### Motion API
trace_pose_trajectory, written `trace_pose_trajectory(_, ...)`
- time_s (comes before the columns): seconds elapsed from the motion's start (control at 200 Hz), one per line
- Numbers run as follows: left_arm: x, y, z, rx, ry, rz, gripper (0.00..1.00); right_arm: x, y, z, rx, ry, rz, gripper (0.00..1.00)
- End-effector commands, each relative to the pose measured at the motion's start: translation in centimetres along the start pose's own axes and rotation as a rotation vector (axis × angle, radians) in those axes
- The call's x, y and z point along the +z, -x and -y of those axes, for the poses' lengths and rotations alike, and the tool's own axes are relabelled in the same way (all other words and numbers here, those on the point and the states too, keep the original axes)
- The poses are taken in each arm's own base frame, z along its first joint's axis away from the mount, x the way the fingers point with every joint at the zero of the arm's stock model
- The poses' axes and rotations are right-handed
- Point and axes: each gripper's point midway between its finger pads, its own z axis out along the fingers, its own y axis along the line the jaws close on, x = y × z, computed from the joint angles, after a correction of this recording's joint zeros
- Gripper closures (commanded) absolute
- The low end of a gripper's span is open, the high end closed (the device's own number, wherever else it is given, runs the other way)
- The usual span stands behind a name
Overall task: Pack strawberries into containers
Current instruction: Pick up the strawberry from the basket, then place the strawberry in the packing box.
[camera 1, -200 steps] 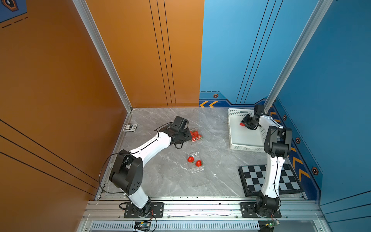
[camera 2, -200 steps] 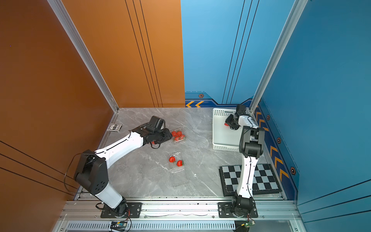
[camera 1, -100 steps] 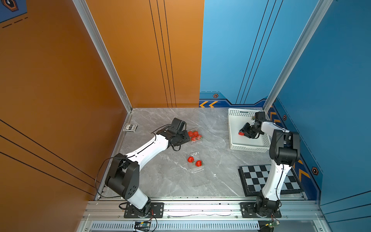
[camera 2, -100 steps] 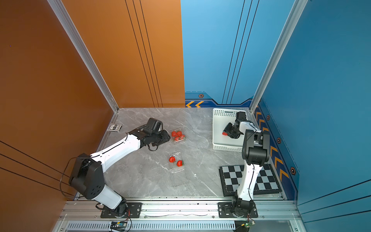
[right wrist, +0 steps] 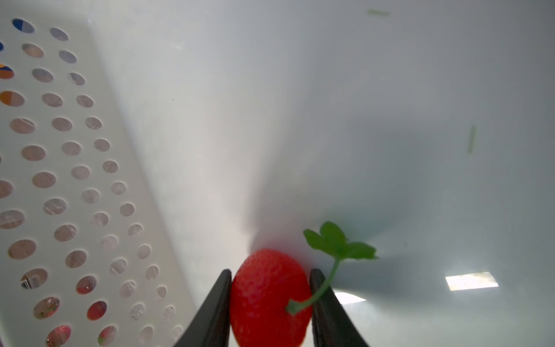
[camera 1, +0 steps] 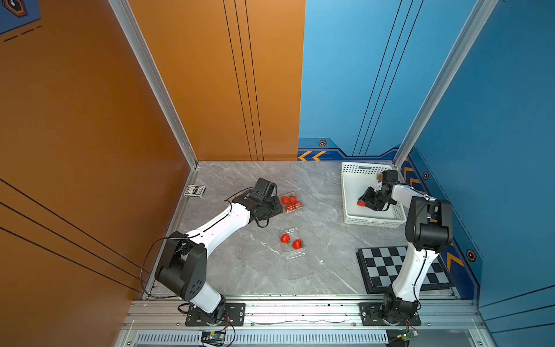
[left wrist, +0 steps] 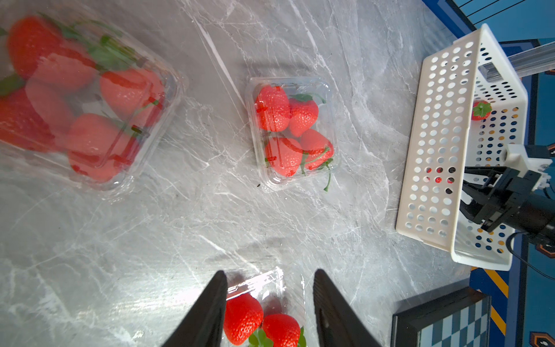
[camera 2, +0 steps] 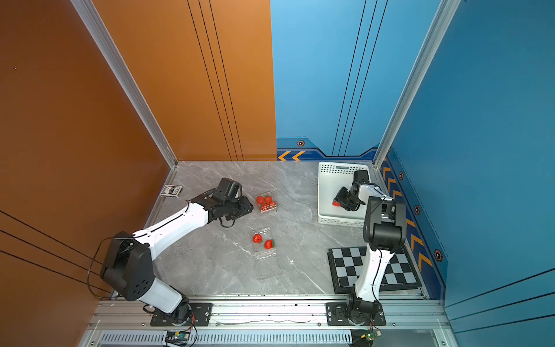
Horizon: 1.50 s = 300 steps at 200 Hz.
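Red strawberry with green stalk (right wrist: 270,300): pinched across its width by the right claw (right wrist: 270,270), long axis along the claw, inside the white perforated plastic basket (camera 1: 350,192). Open clear plastic clamshell (camera 1: 292,245) lies well off to that claw's left (left claw (left wrist: 270,272), spread and empty, is nearer). Count: three clamshells; about twelve strawberries: one held, one loose strawberry (left wrist: 480,109) in basket, two in open box, roughly four per shut clamshell (left wrist: 292,132).

The right gripper (right wrist: 271,272), inside the white basket (camera 1: 372,222), clamps a strawberry (right wrist: 267,303); the left gripper (left wrist: 270,272) is held up above the table, jaws parted, well apart from the basket.
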Motion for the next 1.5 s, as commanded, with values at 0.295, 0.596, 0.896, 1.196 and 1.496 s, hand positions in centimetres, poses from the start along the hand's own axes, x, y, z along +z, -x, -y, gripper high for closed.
trace_pose_trajectory(0.295,-0.3,-0.1,-0.6,-0.011,0.006,0.005,0.51,-5.8,1.0,-2.2,0.015,0.071,0.111,0.75)
trace_pose_trajectory(0.596,-0.5,-0.4,-1.2,-0.017,0.015,0.005,0.51,-10.6,-0.8,-6.1,-0.021,0.207,0.141,0.75)
trace_pose_trajectory(0.896,-0.9,-1.1,-3.1,-0.047,0.042,0.005,0.51,-12.0,-10.8,-12.3,-0.185,0.307,0.035,0.74)
trace_pose_trajectory(1.196,-1.1,-3.4,-6.5,-0.076,0.085,-0.021,0.51,-8.9,-22.4,-17.3,-0.385,0.299,-0.098,0.73)
trace_pose_trajectory(1.496,-1.2,-5.1,-8.0,-0.092,0.081,-0.029,0.5,-5.1,-28.3,-20.0,-0.462,0.3,-0.208,0.74)
